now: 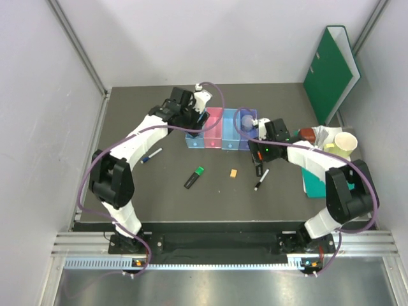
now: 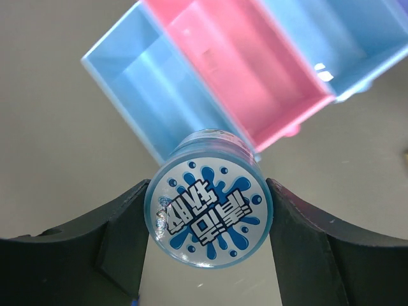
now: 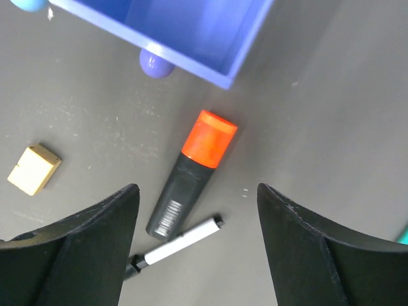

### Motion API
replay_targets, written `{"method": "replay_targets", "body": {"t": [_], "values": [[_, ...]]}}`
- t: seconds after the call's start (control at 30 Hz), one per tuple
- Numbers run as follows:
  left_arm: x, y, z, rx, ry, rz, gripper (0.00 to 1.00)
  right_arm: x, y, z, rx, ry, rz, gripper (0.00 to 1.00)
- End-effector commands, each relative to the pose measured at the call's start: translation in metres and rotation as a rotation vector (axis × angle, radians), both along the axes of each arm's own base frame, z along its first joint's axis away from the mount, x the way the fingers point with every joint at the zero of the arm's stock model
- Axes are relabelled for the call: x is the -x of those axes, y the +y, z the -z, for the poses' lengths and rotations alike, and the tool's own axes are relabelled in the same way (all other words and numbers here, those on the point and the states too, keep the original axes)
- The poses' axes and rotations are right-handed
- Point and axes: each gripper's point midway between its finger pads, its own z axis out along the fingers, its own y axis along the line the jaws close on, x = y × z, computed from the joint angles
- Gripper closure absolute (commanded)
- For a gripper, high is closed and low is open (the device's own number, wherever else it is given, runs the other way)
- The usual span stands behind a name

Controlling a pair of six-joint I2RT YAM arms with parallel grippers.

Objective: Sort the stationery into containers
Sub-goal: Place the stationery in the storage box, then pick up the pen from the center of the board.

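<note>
Item: stationery sort, placing step in hand. The left hand is clenched on a blue round tin with a splash-patterned lid, one finger pressed to each side of it. The tin is held off the dark grey bench, at the end of the row of joined small plastic trays. In the left wrist view its body covers one corner of the end light blue rectangular tray. Next to that tray lie the pink tray and a second light blue tray. It cannot be told whether the tin is wholly over the compartment. The right hand is released, with its jaws spread wide and nothing between them. It hangs above a black highlighter with an orange cap, which lies on the bench just short of the purple tray. A thin white pen lies touching or nearly touching the highlighter's tail end, and a small tan-orange eraser lies apart to one side. A black highlighter with a green cap and a second thin pen are not yet sorted and lie on the open bench. Judged next: the tin should be centred over the light blue tray, lowered and let go. After that, the right hand should be brought down squarely across the orange-capped highlighter, with care taken that the pen is not caught as well.
</note>
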Motion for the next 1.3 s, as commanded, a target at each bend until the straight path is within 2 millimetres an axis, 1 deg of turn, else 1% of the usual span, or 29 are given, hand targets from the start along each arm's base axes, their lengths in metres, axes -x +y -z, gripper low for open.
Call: {"method": "replay_targets", "body": {"t": [0.0, 0.03, 0.1, 0.13, 0.17, 0.2, 0.23, 0.27, 0.33, 0.37, 0.4, 0.43, 0.47, 0.53, 0.57, 0.6, 0.63, 0.7, 0.77, 0.8, 0.83, 0.9, 0.93, 1.0, 1.1, 1.13, 1.17, 1.2, 1.27], "values": [[-0.022, 0.005, -0.034, 0.027, -0.102, -0.01, 0.75, -0.004, 0.016, 0.009, 0.012, -0.011, 0.001, 0.26], [-0.026, 0.005, -0.036, 0.028, -0.112, -0.008, 0.75, -0.001, 0.023, 0.011, 0.016, -0.009, -0.019, 0.27], [-0.036, 0.006, -0.034, 0.023, -0.135, -0.011, 0.75, 0.001, 0.028, 0.015, 0.026, -0.002, -0.036, 0.28], [-0.041, 0.006, -0.035, 0.029, -0.14, -0.015, 0.75, 0.001, 0.028, 0.018, 0.048, -0.001, -0.036, 0.29], [-0.047, 0.008, -0.03, 0.029, -0.137, -0.019, 0.75, 0.001, 0.029, 0.019, 0.055, 0.0, -0.037, 0.3], [-0.054, 0.005, -0.035, 0.044, -0.155, -0.016, 0.75, 0.001, 0.029, 0.02, 0.058, 0.003, -0.038, 0.31], [-0.058, 0.004, -0.036, 0.053, -0.161, -0.016, 0.75, 0.001, 0.028, 0.024, 0.064, 0.012, -0.037, 0.32], [-0.064, 0.003, -0.029, 0.055, -0.151, -0.021, 0.75, -0.001, 0.028, 0.025, 0.068, 0.01, -0.032, 0.34], [-0.074, -0.001, -0.031, 0.066, -0.166, -0.019, 0.75, 0.0, 0.027, 0.032, 0.08, 0.025, -0.031, 0.37], [-0.079, -0.003, -0.024, 0.065, -0.16, -0.019, 0.75, 0.001, 0.026, 0.034, 0.086, 0.032, -0.032, 0.39], [-0.082, -0.004, -0.023, 0.067, -0.164, -0.019, 0.75, 0.002, 0.026, 0.036, 0.088, 0.036, -0.032, 0.43], [-0.085, -0.005, -0.022, 0.068, -0.169, -0.01, 0.75, 0.002, 0.026, 0.037, 0.091, 0.039, -0.031, 0.44], [-0.088, -0.005, -0.015, 0.062, -0.165, -0.007, 0.75, 0.003, 0.025, 0.038, 0.092, 0.04, -0.032, 0.46], [-0.096, -0.005, -0.012, 0.065, -0.181, -0.006, 0.75, 0.003, 0.025, 0.039, 0.093, 0.041, -0.032, 0.5], [-0.101, -0.005, -0.005, 0.066, -0.176, -0.007, 0.75, 0.003, 0.025, 0.04, 0.096, 0.041, -0.034, 0.51], [-0.103, -0.005, -0.005, 0.069, -0.178, -0.006, 0.75, 0.004, 0.024, 0.042, 0.099, 0.048, -0.034, 0.54], [-0.109, -0.004, 0.002, 0.07, -0.174, -0.013, 0.75, 0.002, 0.025, 0.042, 0.101, 0.046, -0.034, 0.55], [-0.116, -0.003, 0.002, 0.076, -0.184, -0.017, 0.75, 0.002, 0.025, 0.044, 0.105, 0.061, -0.031, 0.59], [-0.123, -0.004, 0.007, 0.076, -0.193, -0.017, 0.75, 0.002, 0.026, 0.044, 0.104, 0.061, -0.033, 0.6], [-0.125, -0.004, 0.005, 0.075, -0.207, -0.014, 0.75, 0.002, 0.027, 0.044, 0.106, 0.06, -0.035, 0.63], [-0.129, -0.001, 0.01, 0.072, -0.205, -0.017, 0.75, 0.003, 0.027, 0.045, 0.109, 0.064, -0.036, 0.64], [-0.136, -0.001, 0.007, 0.069, -0.231, -0.017, 0.75, 0.004, 0.028, 0.047, 0.112, 0.069, -0.041, 0.66], [-0.139, 0.001, 0.01, 0.067, -0.228, -0.02, 0.75, 0.003, 0.029, 0.046, 0.113, 0.067, -0.043, 0.67], [-0.146, 0.002, 0.006, 0.072, -0.243, -0.026, 0.75, 0.003, 0.03, 0.047, 0.115, 0.067, -0.045, 0.7], [-0.151, 0.005, 0.007, 0.065, -0.255, -0.03, 0.74, 0.005, 0.031, 0.049, 0.119, 0.073, -0.051, 0.79], [-0.151, 0.003, 0.01, 0.062, -0.25, -0.024, 0.72, 0.003, 0.031, 0.048, 0.12, 0.07, -0.05, 0.79], [-0.15, 0.003, 0.012, 0.061, -0.244, -0.021, 0.68, 0.004, 0.032, 0.048, 0.12, 0.073, -0.054, 0.8], [-0.15, 0.003, 0.013, 0.06, -0.242, -0.019, 0.48, 0.004, 0.032, 0.048, 0.123, 0.072, -0.055, 0.8], [-0.148, 0.003, 0.016, 0.055, -0.233, -0.01, 0.38, 0.003, 0.032, 0.045, 0.124, 0.068, -0.056, 0.81]]}}
